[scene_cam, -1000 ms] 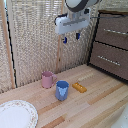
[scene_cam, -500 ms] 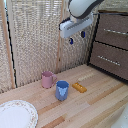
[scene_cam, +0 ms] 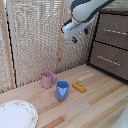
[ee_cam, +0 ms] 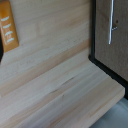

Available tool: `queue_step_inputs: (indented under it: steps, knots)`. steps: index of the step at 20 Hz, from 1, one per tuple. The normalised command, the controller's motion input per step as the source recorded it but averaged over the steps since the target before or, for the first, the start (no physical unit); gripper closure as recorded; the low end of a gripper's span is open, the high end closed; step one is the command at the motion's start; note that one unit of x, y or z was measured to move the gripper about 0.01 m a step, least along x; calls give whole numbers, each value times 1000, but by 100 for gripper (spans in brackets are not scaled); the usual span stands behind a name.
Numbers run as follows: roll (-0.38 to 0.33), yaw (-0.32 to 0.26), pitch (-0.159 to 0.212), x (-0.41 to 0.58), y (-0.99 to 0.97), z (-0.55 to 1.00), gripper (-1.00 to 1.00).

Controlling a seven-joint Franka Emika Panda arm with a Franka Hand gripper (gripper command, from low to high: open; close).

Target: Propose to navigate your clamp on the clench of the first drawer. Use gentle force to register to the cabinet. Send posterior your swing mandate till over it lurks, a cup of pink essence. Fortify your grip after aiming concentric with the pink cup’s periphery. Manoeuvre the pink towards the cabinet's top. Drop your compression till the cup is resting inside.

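My clamp (scene_cam: 80, 35) hangs in the air in the exterior view, open and empty, its two blue-tipped fingers (scene_cam: 74, 39) spread apart. It is just left of the cabinet (scene_cam: 122, 70) and level with the first drawer (scene_cam: 107, 24), not touching it. The clench (scene_cam: 115, 32) is a silver bar on that drawer front. The pink cup (scene_cam: 48, 79) stands upright on the table, well below the clamp and to its left. The wrist view shows no fingers, just the table top, the orange block and the cabinet front (ee_cam: 107, 55) with a silver bar handle (ee_cam: 111, 22); I cannot tell which drawer it belongs to.
A blue cup (scene_cam: 62, 90) stands just right of the pink cup. An orange block (scene_cam: 79, 87) lies near it and shows in the wrist view (ee_cam: 9, 32). A patterned plate (scene_cam: 15, 114) sits at the front left. A bamboo blind (scene_cam: 35, 35) backs the wooden table (scene_cam: 100, 100).
The clamp has shifted a little toward the exterior view's right, closer to the cabinet, and the wrist has turned. The cups and the block have not moved.
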Motion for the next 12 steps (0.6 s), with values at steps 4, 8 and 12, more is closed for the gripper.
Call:
queue_step_inputs:
  steps: [4, 8, 12]
  knots:
    - [-346, 44, 4, 15, -119, 167, -100]
    - [-374, 83, 0, -39, -205, 10, -100]
    - [-375, 116, -2, -163, -243, 0, -100]
